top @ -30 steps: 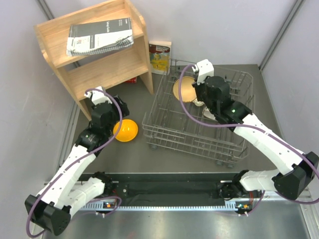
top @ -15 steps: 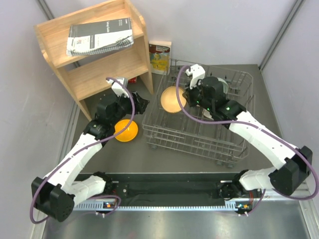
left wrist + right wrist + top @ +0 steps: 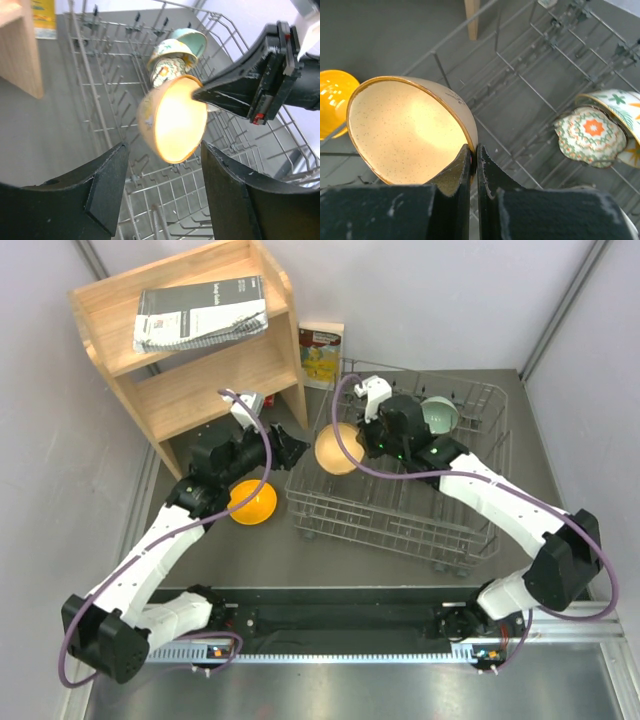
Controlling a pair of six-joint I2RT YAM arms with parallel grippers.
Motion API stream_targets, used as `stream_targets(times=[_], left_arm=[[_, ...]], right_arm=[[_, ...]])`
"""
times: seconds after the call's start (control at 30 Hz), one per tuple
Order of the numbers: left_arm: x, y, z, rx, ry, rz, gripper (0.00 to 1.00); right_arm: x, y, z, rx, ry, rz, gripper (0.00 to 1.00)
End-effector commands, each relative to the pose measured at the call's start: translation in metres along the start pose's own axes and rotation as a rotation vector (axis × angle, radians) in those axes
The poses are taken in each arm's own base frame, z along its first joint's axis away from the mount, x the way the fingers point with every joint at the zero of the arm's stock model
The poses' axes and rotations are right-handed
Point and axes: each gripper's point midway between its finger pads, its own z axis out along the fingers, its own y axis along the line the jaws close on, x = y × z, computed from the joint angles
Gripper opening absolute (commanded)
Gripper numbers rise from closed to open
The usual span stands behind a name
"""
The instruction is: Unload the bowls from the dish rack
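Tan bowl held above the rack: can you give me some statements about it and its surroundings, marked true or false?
1. The right gripper pinches the tan bowl by its rim. True.
2. The left gripper is clamped on that bowl too. False: it stands open, not closed on the bowl.
3. The orange bowl sits inside the dish rack. False: it rests on the table, left of the rack.
4. A teal bowl stands in the rack. True.

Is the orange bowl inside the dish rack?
No, the orange bowl lies outside the dish rack, off its left end.
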Motion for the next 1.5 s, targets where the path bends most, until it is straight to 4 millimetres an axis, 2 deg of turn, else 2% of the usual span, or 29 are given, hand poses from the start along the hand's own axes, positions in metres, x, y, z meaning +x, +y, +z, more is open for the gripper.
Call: stream_targets(times=[0.0,0.07,0.2,0.57,0.67,0.73,0.77,0.83,0.97,1.1,1.13,1.17,1.2,1.3,1.37,1.4,1.47], left_arm=[[0.003,-0.013,0.014,0.052,0.026,0.025,0.64],[0.01,-0.018,0.019,0.055,0.041,0.045,0.64],[0.021,-0.012,0.031,0.012,0.063,0.057,0.64],[0.02,0.004,0.042,-0.082,0.033,0.059,0.62],[0.019,0.008,0.044,-0.102,0.02,0.06,0.59],[0.019,0.01,0.046,-0.11,0.015,0.061,0.5],[0.02,0.011,0.048,-0.11,0.02,0.06,0.32],[0.019,0.009,0.05,-0.105,0.019,0.057,0.01],[0.019,0.008,0.053,-0.106,0.015,0.054,0.0],[0.01,0.01,0.048,-0.134,-0.029,0.056,0.0],[0.005,0.012,0.047,-0.151,-0.051,0.057,0.0],[-0.002,0.009,0.043,-0.145,-0.075,0.061,0.0],[-0.011,0.014,0.04,-0.182,-0.109,0.065,0.0],[-0.032,0.023,0.03,-0.267,-0.163,0.081,0.0],[-0.045,0.037,0.02,-0.368,-0.191,0.101,0.0],[-0.054,0.041,0.015,-0.41,-0.2,0.106,0.0],[-0.059,0.055,0.002,-0.508,-0.201,0.114,0.0]], right_arm=[[-0.085,0.021,-0.011,-0.046,-0.225,0.034,0.0],[-0.089,0.023,-0.011,-0.047,-0.223,0.029,0.0],[-0.101,0.029,-0.016,-0.061,-0.247,0.021,0.0],[-0.106,0.039,-0.035,-0.09,-0.269,0.033,0.0],[-0.104,0.04,-0.039,-0.096,-0.27,0.039,0.0],[-0.101,0.042,-0.04,-0.104,-0.268,0.046,0.0],[-0.102,0.043,-0.042,-0.108,-0.273,0.047,0.0],[-0.099,0.046,-0.042,-0.113,-0.264,0.046,0.0],[-0.097,0.049,-0.044,-0.127,-0.269,0.047,0.0],[-0.093,0.048,-0.045,-0.126,-0.266,0.053,0.0],[-0.093,0.048,-0.046,-0.125,-0.264,0.054,0.02],[-0.093,0.047,-0.047,-0.121,-0.266,0.058,0.19],[-0.093,0.047,-0.048,-0.122,-0.266,0.056,0.3],[-0.089,0.046,-0.052,-0.122,-0.255,0.061,0.53],[-0.087,0.046,-0.058,-0.13,-0.256,0.059,0.62],[-0.086,0.046,-0.06,-0.131,-0.257,0.06,0.63],[-0.085,0.041,-0.07,-0.114,-0.272,0.062,0.6]])
